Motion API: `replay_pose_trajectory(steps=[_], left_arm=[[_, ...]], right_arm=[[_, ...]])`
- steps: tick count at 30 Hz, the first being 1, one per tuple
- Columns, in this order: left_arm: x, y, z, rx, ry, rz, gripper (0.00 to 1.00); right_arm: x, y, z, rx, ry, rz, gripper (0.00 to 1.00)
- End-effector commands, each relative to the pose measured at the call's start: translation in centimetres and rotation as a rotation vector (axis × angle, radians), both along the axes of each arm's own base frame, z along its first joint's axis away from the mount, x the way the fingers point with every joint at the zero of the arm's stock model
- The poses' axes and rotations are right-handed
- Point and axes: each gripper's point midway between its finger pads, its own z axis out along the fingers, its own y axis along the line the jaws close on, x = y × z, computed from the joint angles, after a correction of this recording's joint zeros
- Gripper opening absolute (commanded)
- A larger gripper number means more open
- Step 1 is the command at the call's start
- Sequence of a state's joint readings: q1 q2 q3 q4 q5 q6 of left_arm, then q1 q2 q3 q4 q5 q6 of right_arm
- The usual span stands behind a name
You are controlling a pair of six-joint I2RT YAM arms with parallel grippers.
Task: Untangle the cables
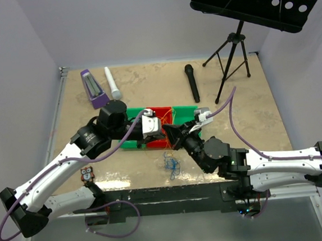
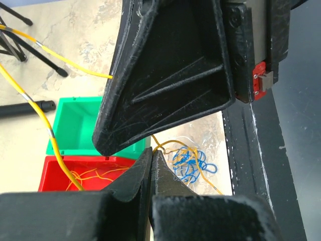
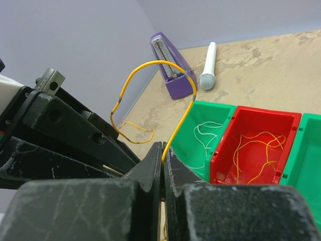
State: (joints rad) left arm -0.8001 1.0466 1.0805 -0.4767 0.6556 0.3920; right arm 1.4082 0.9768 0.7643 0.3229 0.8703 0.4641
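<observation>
Right wrist view: your right gripper (image 3: 163, 152) is clamped on a yellow cable (image 3: 131, 75), lifting it clear for sorting. Your left gripper (image 2: 152, 158) is closed too, possibly on that strand. The tangle (image 1: 171, 164) lies on the table (image 1: 231, 86), near the red bin (image 1: 161, 110).

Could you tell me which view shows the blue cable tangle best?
Left wrist: the blue cable tangle is close, loops distinct. Top external shows it only small; the right wrist view misses it.
</observation>
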Motion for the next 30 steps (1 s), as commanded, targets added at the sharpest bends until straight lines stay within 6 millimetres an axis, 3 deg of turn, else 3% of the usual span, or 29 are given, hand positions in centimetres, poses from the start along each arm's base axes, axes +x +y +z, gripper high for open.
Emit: replay_pose_trajectory(steps=[1, 8, 16, 30], left_arm=[[-0.2, -0.8, 1.3, -0.067, 0.039, -0.024, 0.00], [-0.6, -1.3, 2.1, -0.099, 0.077, -0.049, 0.03], [-0.8, -1.3, 1.7, -0.100, 0.093, -0.057, 0.05], [-2.0, -0.6, 2.3, -0.118, 0.112, -0.076, 0.13]], right_arm=[[-0.4, 0.4, 3.0, 0.091, -0.014, 0.024, 0.00], [-0.5, 0.9, 2.5, 0.079, -0.015, 0.031, 0.00], [-0.5, 0.7, 2.8, 0.089, -0.018, 0.029, 0.00], [-0.4, 0.6, 2.6, 0.079, -0.019, 0.020, 0.00]])
